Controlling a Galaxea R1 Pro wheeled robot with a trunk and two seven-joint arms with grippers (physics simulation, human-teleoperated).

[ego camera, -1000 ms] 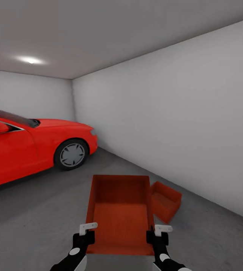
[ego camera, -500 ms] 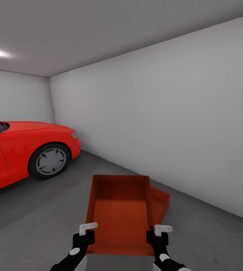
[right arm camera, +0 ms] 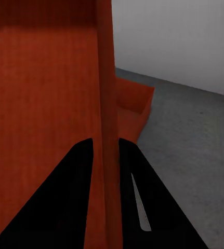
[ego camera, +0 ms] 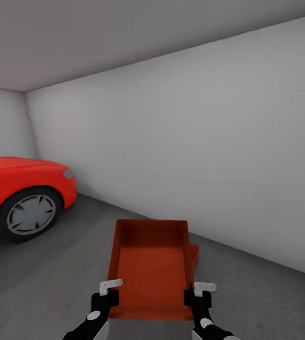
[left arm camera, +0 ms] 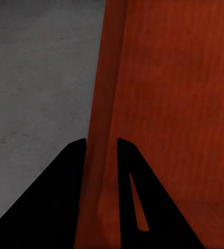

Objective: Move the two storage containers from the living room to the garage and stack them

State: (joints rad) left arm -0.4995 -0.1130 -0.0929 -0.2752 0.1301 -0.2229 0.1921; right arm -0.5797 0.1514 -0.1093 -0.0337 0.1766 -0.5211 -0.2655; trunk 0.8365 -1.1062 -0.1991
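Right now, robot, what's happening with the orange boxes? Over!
Left gripper and right gripper both clamped on the carried orange-red rectangular container. Second orange-red container on the grey concrete floor just ahead. Shiny red car off left, not in the way.

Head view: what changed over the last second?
The camera swung right: the red car slid left in frame, and the floor container slipped almost fully behind the carried container. Left gripper and right gripper stay clamped on its side walls.

A dark grey concrete floor (ego camera: 53, 269) is bounded by plain pale grey walls (ego camera: 195, 156) under a grey ceiling (ego camera: 100, 38). The front of a red car (ego camera: 15, 198) is seen at the left
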